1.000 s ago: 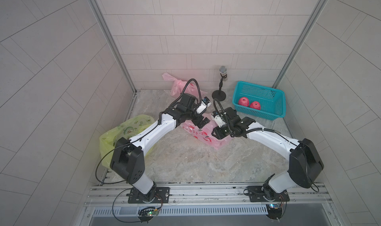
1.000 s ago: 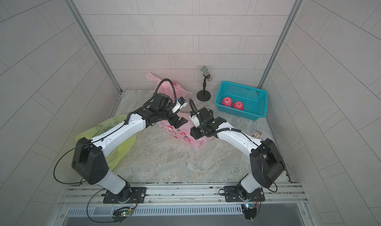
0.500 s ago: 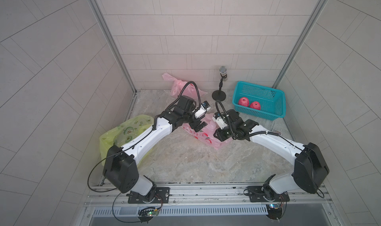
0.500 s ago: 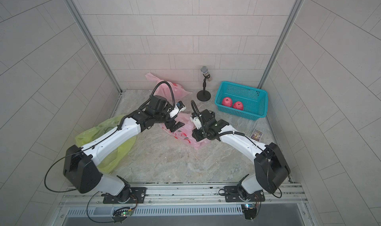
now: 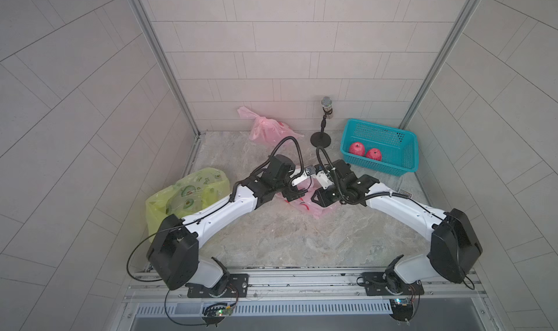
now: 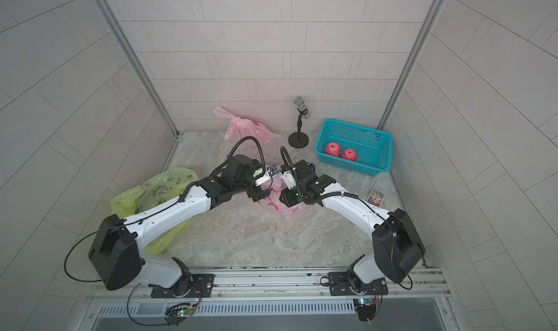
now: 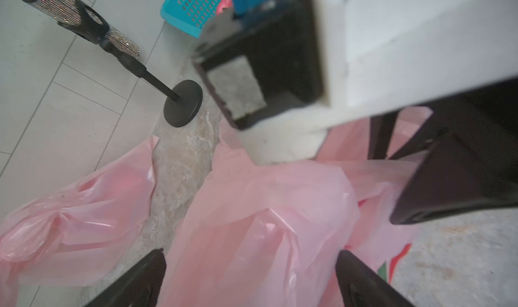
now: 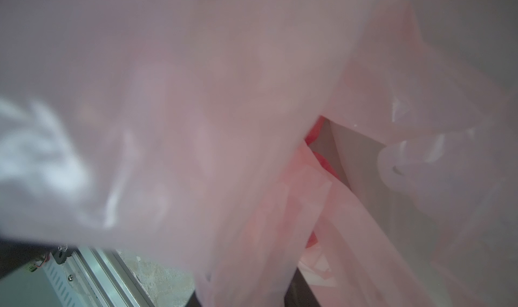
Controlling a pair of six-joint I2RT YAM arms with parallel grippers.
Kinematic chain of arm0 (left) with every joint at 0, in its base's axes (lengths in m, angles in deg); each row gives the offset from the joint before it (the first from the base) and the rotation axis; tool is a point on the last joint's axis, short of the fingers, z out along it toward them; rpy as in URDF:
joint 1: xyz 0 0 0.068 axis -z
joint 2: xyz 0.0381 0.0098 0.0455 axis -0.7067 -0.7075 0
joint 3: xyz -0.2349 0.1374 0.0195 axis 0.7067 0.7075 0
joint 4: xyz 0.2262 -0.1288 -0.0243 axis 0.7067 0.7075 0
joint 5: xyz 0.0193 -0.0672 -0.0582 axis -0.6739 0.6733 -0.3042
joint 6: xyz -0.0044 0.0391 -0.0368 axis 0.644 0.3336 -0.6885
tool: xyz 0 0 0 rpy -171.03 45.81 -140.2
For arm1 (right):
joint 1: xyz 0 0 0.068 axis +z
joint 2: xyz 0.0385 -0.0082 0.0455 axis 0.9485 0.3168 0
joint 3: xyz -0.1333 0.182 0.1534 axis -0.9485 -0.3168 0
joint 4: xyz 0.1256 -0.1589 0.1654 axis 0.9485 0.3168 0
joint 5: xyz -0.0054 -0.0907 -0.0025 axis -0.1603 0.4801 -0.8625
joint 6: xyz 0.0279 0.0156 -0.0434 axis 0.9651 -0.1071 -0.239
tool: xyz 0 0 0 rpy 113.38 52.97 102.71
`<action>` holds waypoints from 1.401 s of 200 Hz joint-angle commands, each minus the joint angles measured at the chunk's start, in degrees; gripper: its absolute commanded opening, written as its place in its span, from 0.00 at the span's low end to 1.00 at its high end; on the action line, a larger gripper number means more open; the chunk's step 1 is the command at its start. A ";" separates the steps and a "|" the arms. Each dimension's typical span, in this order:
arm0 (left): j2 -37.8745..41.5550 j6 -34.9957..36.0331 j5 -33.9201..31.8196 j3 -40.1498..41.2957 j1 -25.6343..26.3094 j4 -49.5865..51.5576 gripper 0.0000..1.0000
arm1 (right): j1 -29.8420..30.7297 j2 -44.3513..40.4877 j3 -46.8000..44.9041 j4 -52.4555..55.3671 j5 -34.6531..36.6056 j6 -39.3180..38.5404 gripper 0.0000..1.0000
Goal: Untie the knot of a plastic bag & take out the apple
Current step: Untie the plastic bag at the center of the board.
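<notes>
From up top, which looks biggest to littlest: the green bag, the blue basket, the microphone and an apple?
In a top view:
1. green bag, partly hidden by the left arm
2. blue basket, close behind
3. microphone on its stand
4. apple; the other apple looks alike

Glossy, crinkled pink plastic bag [image 7: 252,207]; matt, mottled stone tabletop [image 5: 287,233].

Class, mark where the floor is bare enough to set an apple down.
Bare: the wide marble patch between left arm, right arm and front rail; a smaller strip between the green bag and the far pink bag. Crowded: the centre pink bag under both arms, and the back wall with the microphone stand and basket.
</notes>
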State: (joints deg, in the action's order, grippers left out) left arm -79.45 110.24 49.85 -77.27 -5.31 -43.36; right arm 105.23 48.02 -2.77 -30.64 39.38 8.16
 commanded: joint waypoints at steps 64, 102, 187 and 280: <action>-7.98 -5.50 3.79 -6.26 -2.29 -1.44 0.24 | 0.32 -4.12 -3.53 0.24 -0.66 2.02 0.30; -14.78 -21.95 2.30 -13.44 -9.16 4.49 0.00 | 0.48 -6.74 -6.21 2.50 1.70 3.43 0.22; -14.76 -49.02 6.42 -8.82 -22.28 4.59 0.00 | -6.67 -14.80 -19.45 2.37 7.47 13.41 0.03; -4.20 -64.18 8.78 22.42 -25.90 -23.43 0.00 | -12.72 -14.51 -28.63 -0.61 9.98 16.67 0.12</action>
State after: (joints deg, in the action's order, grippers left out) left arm -85.81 51.21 61.76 -58.51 -29.27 -54.11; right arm 93.69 33.02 -29.91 -35.52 44.74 23.51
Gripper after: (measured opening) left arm 0.047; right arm 0.098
